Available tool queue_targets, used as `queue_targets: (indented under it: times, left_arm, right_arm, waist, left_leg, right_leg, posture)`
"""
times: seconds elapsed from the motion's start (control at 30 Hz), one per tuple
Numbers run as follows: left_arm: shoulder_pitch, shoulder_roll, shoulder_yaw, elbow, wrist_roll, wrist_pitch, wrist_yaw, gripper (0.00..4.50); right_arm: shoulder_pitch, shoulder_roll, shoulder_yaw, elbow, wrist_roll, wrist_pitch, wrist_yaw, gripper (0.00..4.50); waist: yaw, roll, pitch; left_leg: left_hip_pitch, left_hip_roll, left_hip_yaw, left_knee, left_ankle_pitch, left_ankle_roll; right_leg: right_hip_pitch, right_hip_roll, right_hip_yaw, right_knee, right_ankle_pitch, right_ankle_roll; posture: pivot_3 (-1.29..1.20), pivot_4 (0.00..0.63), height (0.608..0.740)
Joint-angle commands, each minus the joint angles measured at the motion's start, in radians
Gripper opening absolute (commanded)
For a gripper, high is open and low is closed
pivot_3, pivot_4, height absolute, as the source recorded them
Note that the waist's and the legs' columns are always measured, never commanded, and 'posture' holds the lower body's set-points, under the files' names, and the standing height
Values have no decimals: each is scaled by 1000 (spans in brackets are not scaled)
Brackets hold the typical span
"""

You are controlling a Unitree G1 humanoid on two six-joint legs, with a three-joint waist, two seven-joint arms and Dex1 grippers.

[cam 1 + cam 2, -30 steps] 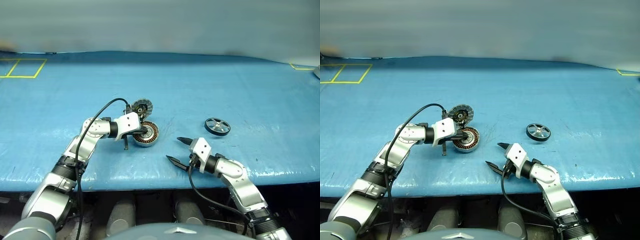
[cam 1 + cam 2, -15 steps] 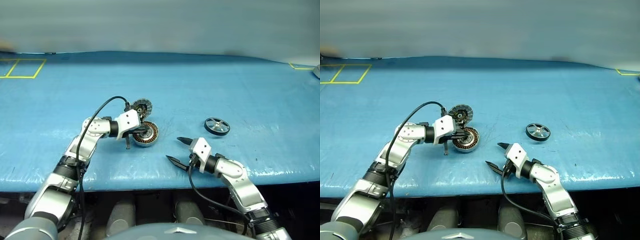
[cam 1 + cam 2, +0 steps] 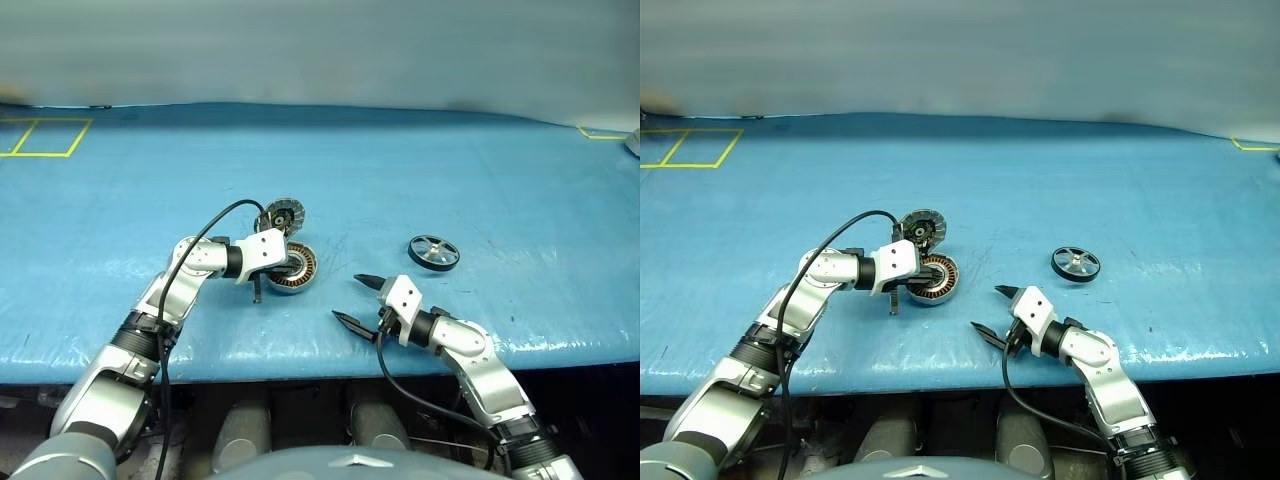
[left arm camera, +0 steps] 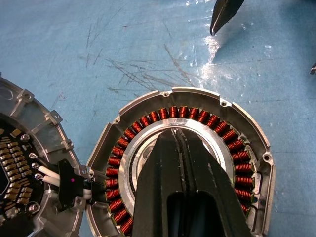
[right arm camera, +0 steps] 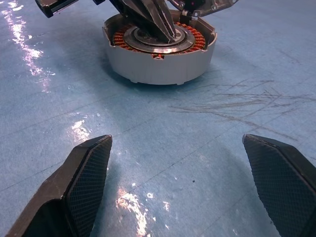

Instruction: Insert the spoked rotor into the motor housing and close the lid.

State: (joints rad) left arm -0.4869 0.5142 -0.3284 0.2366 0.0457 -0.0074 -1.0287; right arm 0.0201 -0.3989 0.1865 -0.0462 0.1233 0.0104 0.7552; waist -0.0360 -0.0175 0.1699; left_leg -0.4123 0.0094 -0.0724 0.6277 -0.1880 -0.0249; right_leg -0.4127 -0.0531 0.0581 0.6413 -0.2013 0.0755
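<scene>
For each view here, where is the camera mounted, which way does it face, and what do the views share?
Head stereo pair: looks forward and down on the table; both arms, housing, open lid, rotor.
Left wrist: looks along the shut left gripper into the housing's windings.
Right wrist: looks low across the table between the open right gripper fingers.
Shared: the housing appears in every view.

A wide desk (image 3: pixel 420 170) covered in a glossy blue sheet runs the whole breadth of the room in front of me, its near edge catching the light. Fine scratches mark the surface around the middle (clearest close up). Yellow tape outlines (image 3: pixel 45 136) sit at the far left corner, and another yellow tape corner (image 3: pixel 600 133) shows at the far right. Behind the desk stands a plain grey wall (image 3: pixel 320 50).
</scene>
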Motion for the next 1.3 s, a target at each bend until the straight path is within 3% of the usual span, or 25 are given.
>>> queue_targets:
  times: [0.03, 0.27, 0.6, 0.83, 1.3]
  left_arm:
    - [2, 16, -15, 4, 29, 3, -6, 33]
    - [6, 23, -17, -3, 41, 6, -20, 33]
    - [-12, 16, 117, -33, -37, -6, 75, 33]
    - [-8, 12, 127, -55, -50, 0, 62, 33]
    - [184, 42, 176, -234, -241, 96, -36, 33]
  right_arm:
    - [0, 0, -5, -36, 8, -7, -6, 4500]
    - [-5, 2, -3, -33, 8, -7, -8, 4500]
    - [-6, 0, -2, -34, 10, -2, -10, 4500]
    - [-13, 1, 1, -30, 12, -4, -5, 4500]
    - [-32, 14, -65, -123, 135, 85, -4, 4500]
  waist:
    - [0, 0, 0]
    - [-1, 0, 0]
    - [0, 0, 0]
    - [0, 0, 0]
    - [-2, 0, 0]
  left_leg:
    - [0, 0, 0, 0, 0, 0]
    - [1, 0, 0, 0, 0, 0]
    - [0, 0, 0, 0, 0, 0]
    - [-1, 0, 0, 0, 0, 0]
    - [0, 0, 0, 0, 0, 0]
  right_leg:
    - [0, 0, 0, 0, 0, 0]
    - [0, 0, 0, 0, 0, 0]
    - [0, 0, 0, 0, 0, 0]
    - [0, 0, 0, -1, 0, 0]
    - [0, 0, 0, 0, 0, 0]
  posture:
    - [0, 150, 740]
    - [0, 150, 740]
    - [0, 150, 740]
    - [0, 150, 740]
    - [0, 150, 740]
